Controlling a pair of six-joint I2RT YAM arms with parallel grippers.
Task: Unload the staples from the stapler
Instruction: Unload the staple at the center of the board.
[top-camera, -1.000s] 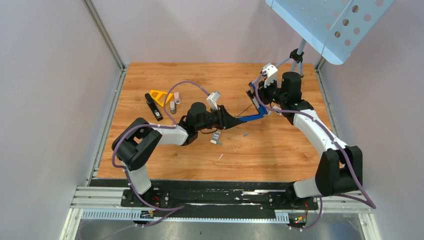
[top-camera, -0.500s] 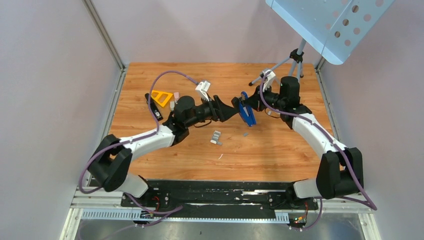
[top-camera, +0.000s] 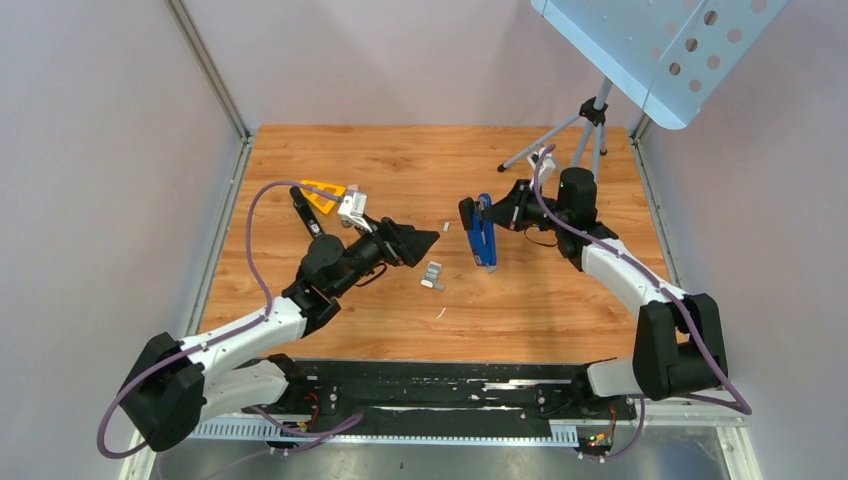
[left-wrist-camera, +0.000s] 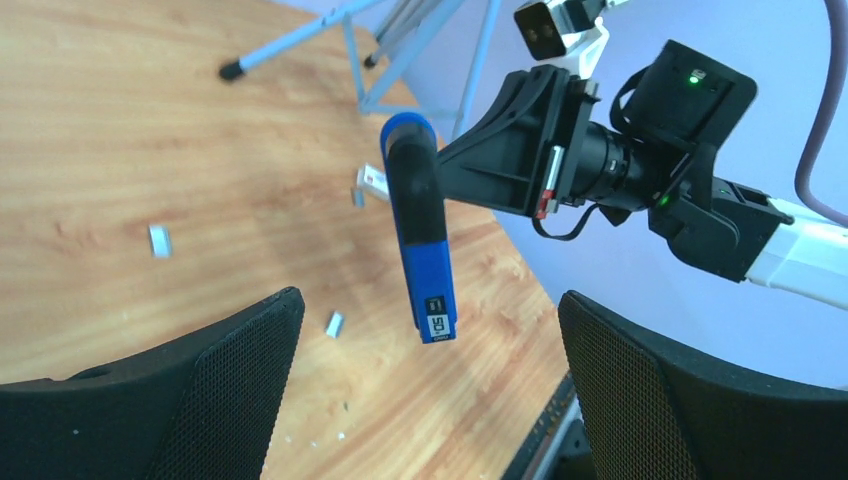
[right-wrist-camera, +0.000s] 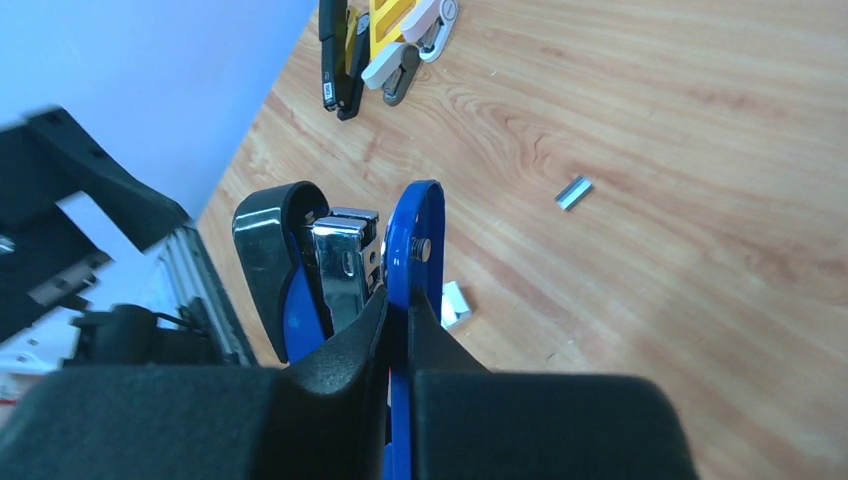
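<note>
As the left arm pulls back, we see from above the left gripper (top-camera: 430, 241) now spread wide and empty, well apart from the blue stapler (top-camera: 485, 238). The stapler hangs from the right gripper (top-camera: 474, 212) over the desk (top-camera: 560, 300). Through the left wrist, the stapler dangles beyond the parted fingers (left-wrist-camera: 235, 370). Through the right wrist, fingers clamp its blue arm, with the metal magazine exposed. Loose staples (right-wrist-camera: 574, 192) lie on the desk, so we judge the unloading is well underway.
</note>
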